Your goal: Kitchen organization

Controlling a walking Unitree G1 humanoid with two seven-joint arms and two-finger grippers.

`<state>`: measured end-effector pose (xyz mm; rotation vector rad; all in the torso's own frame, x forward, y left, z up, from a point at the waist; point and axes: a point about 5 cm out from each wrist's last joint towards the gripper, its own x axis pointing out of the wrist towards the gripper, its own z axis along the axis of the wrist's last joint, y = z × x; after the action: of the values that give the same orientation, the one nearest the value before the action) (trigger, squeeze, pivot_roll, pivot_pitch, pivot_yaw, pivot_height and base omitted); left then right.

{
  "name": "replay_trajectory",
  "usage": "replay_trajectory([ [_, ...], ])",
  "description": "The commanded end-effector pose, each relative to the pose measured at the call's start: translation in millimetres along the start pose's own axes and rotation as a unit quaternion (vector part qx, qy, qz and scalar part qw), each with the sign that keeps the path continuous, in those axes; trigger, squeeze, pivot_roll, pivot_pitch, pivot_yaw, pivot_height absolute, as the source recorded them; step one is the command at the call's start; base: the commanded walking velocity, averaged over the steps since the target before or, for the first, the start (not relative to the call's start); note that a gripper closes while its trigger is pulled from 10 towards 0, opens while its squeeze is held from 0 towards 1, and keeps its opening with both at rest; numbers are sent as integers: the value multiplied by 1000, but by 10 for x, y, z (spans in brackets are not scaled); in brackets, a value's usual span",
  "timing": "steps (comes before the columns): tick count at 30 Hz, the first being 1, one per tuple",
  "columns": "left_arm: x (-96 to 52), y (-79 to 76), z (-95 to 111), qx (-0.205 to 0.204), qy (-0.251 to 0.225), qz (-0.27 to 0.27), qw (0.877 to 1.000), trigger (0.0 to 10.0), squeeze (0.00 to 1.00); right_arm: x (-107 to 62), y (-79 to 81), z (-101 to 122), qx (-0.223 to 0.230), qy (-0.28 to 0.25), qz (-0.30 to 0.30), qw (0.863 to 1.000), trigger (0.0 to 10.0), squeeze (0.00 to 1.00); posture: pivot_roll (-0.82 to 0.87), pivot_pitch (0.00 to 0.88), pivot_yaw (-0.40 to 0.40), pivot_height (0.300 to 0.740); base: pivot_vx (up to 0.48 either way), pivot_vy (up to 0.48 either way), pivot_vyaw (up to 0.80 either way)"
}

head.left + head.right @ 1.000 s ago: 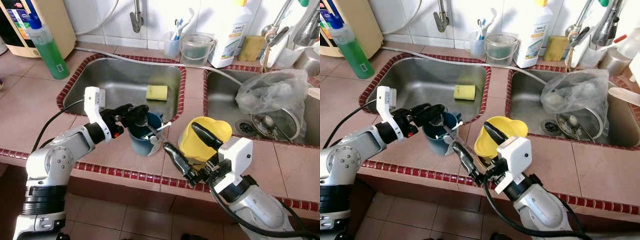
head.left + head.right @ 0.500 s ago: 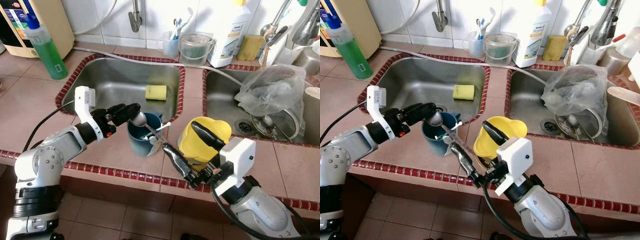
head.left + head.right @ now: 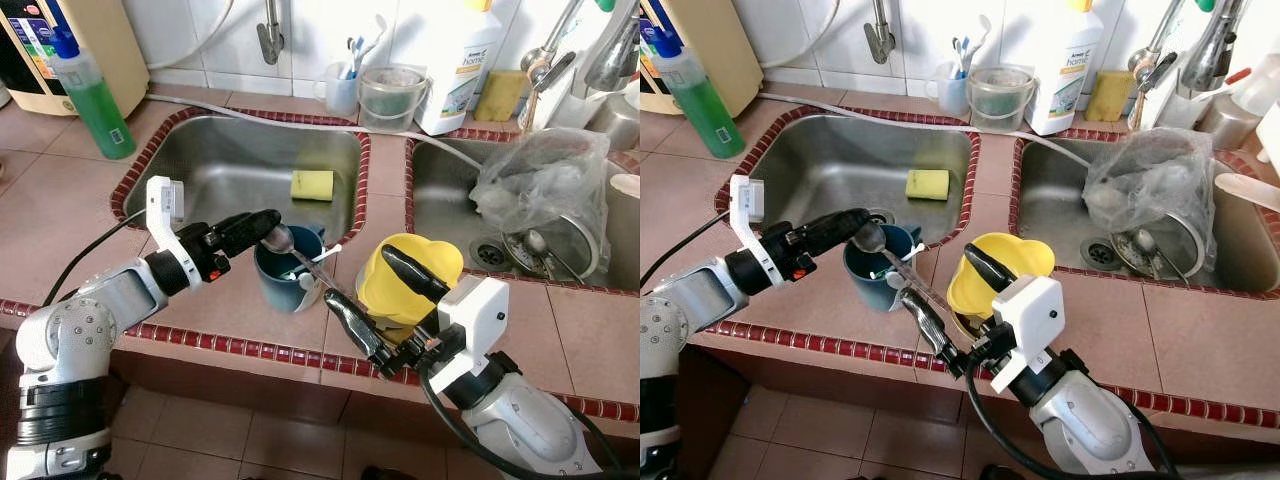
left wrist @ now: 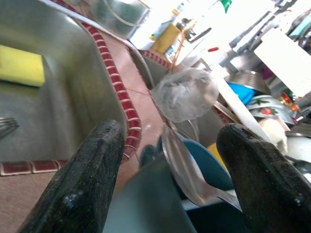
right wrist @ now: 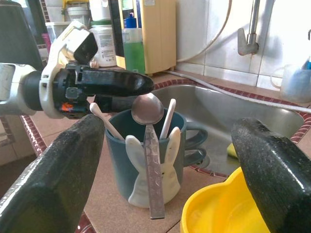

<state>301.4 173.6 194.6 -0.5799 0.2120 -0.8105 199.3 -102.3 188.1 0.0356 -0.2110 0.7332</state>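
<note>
Leaning on the blue mug's [image 3: 288, 272] rim, a spoon [image 3: 290, 252] between open hands.

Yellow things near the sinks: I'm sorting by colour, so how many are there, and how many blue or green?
Yellow: 3, two sponges and cup
Blue: 1, mug
Green: 1, soap bottle
Total: 5

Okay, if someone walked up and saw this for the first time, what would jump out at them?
Probably the left claw hovering open at a metal spoon that rests on the rim of a blue mug on the tiled counter just in front of the left sink. Beside it, the open right claw reaches toward a bright yellow cup.
</note>
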Motion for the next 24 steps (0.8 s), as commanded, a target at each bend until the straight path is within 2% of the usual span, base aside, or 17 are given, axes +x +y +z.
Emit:
replay_trajectory([
  [1, -15, -47, 7, 6, 6, -12, 1000, 6118, 0, 0, 32, 27, -2, -4, 12, 1000, 10000, 0, -107, 144, 36, 740, 0, 0, 0],
  [2, -13, -49, 6, 4, 6, -14, 1000, 3922, 0, 0, 32, 24, -2, -3, 12, 1000, 10000, 0, -106, 145, 37, 740, 0, 0, 0],
  [3, -10, -51, 5, 4, 6, -14, 1000, 3176, 0, 0, 31, 23, -3, -3, 12, 1000, 10000, 0, -107, 146, 37, 740, 0, 0, 0],
  [4, -8, -55, 4, 5, 7, -16, 1000, 3020, 0, 2, 31, 23, -3, -3, 12, 1000, 10000, 0, -107, 147, 36, 740, 0, 0, 0],
  [5, -5, -63, 1, 4, 9, -20, 1000, 0, 0, 4, 30, 24, -4, -3, 12, 1000, 10000, 0, -108, 148, 38, 740, 0, 0, 0],
  [24, 85, -109, -25, 0, 16, -38, 999, 0, 0, -17, 32, 31, -8, -2, -1, 1000, 10000, 0, -130, 159, 53, 740, 0, 0, 0],
])
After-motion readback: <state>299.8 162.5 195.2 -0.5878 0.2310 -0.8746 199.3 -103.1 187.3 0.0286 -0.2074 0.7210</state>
